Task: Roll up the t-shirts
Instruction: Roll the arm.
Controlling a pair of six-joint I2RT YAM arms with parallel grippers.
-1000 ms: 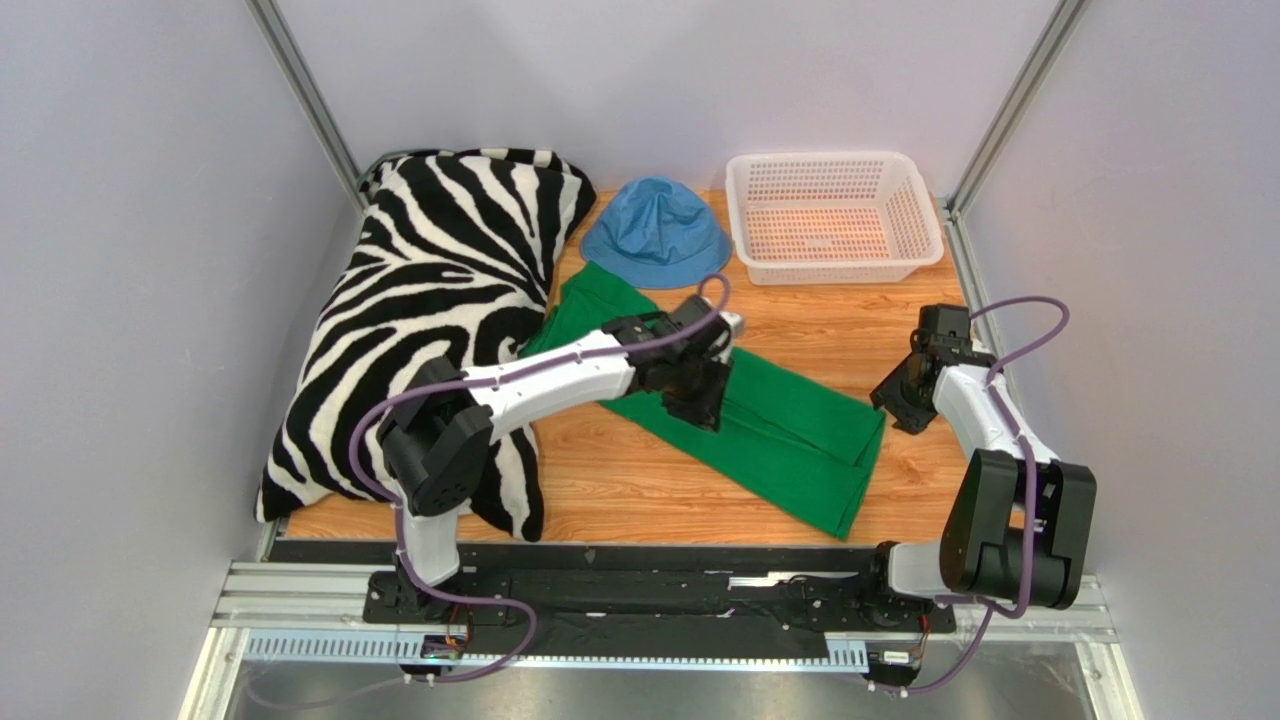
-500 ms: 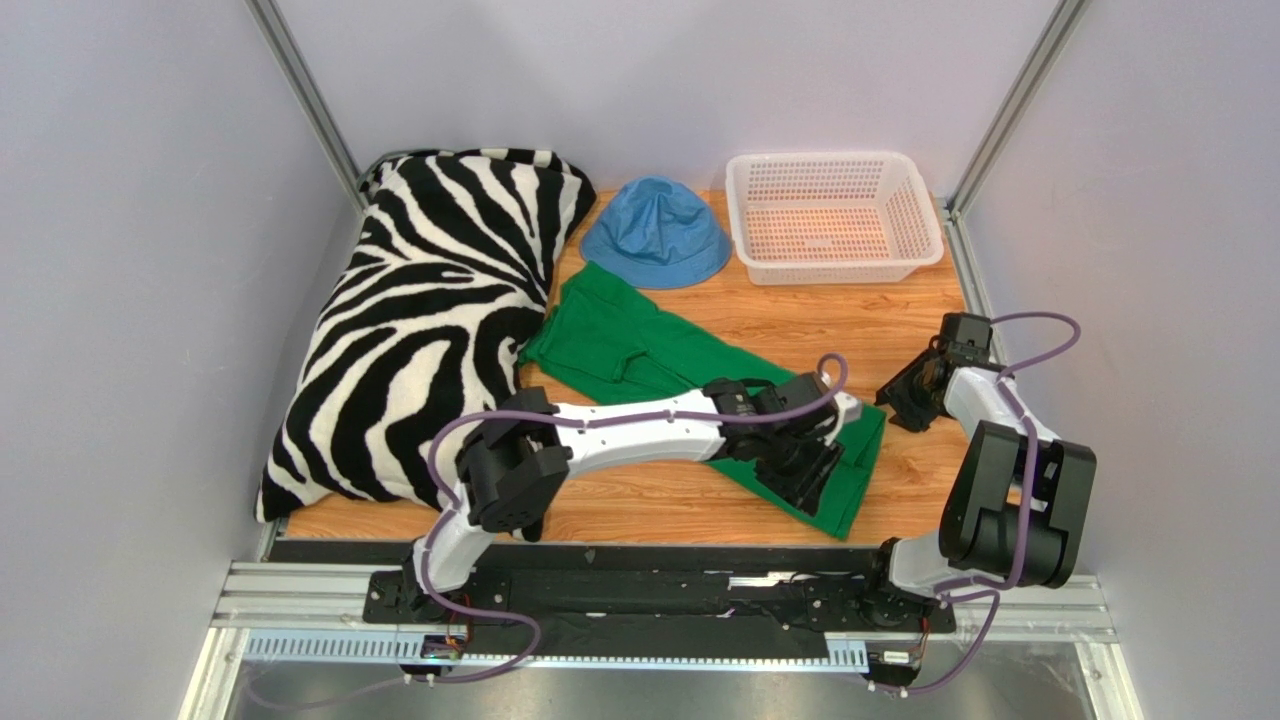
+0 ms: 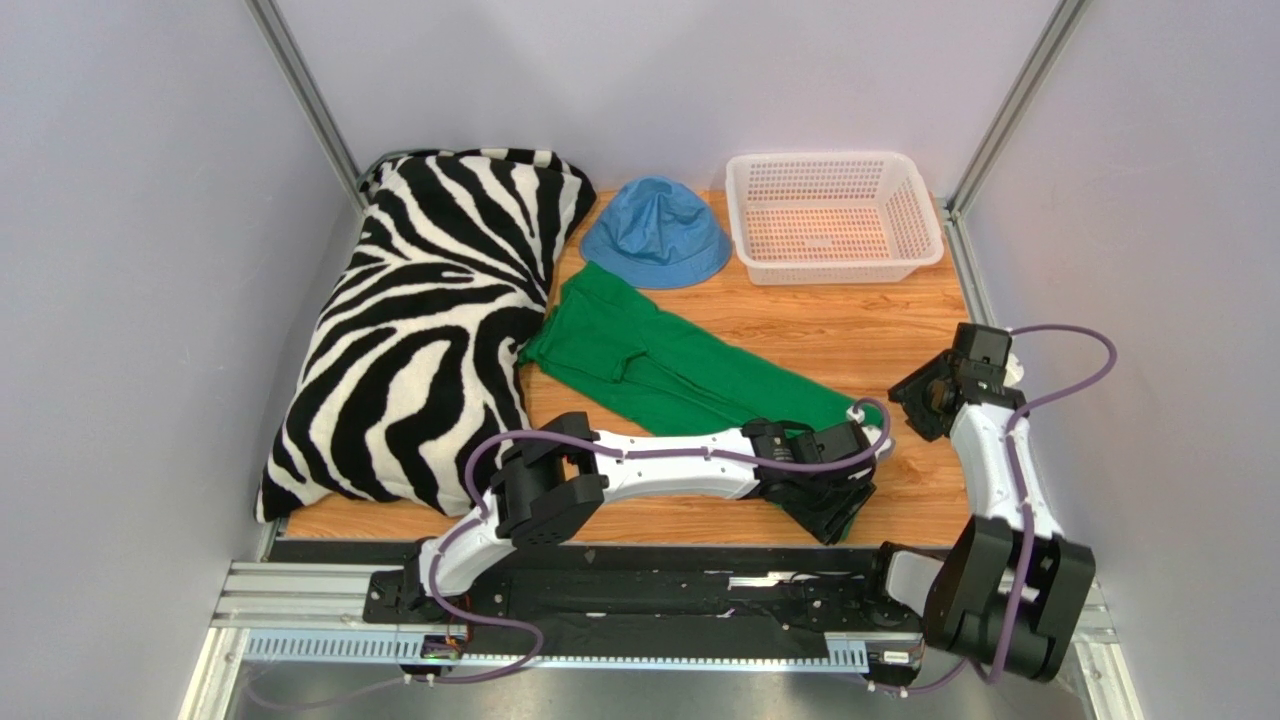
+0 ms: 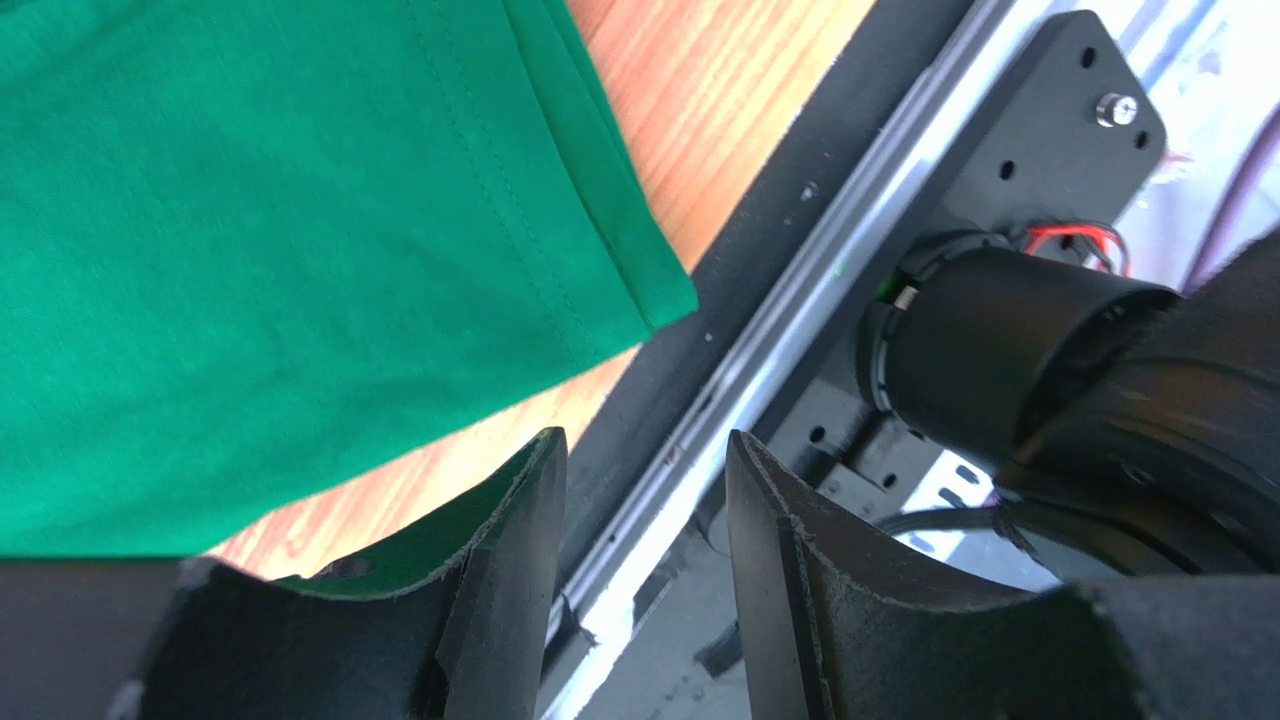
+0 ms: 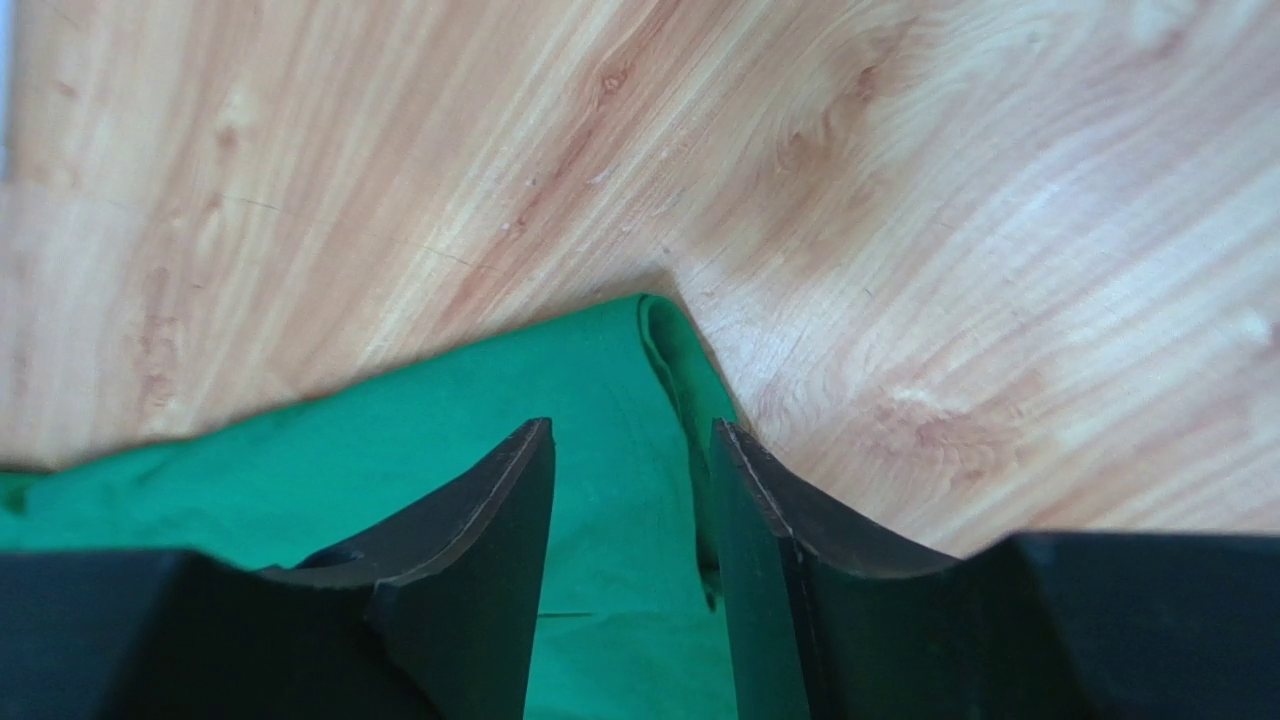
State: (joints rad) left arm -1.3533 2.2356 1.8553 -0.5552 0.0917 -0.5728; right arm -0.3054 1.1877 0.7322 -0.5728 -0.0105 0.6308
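Observation:
The green t-shirt [image 3: 676, 368] lies folded into a long strip, running diagonally from beside the pillow to the near right of the wooden table. My left gripper [image 3: 836, 513] is open and empty at the strip's near right end. In the left wrist view [image 4: 639, 465] its jaws hang over the table's near edge, and the shirt's hem corner [image 4: 271, 225] lies just ahead of them. My right gripper [image 3: 906, 396] is open and empty at the strip's far right corner. In the right wrist view [image 5: 631, 435] its jaws straddle that corner of the shirt [image 5: 421, 428] from just above.
A zebra-striped pillow [image 3: 421, 330] fills the left side. A blue bucket hat [image 3: 657, 233] and a white mesh basket [image 3: 834, 267] sit at the back. The black and metal rail [image 4: 781, 345] and the right arm's base [image 4: 1007, 360] lie close by my left gripper.
My left arm has swept from the middle of the shirt to its near right end. My right gripper has risen a little. The strip's right end looks unchanged.

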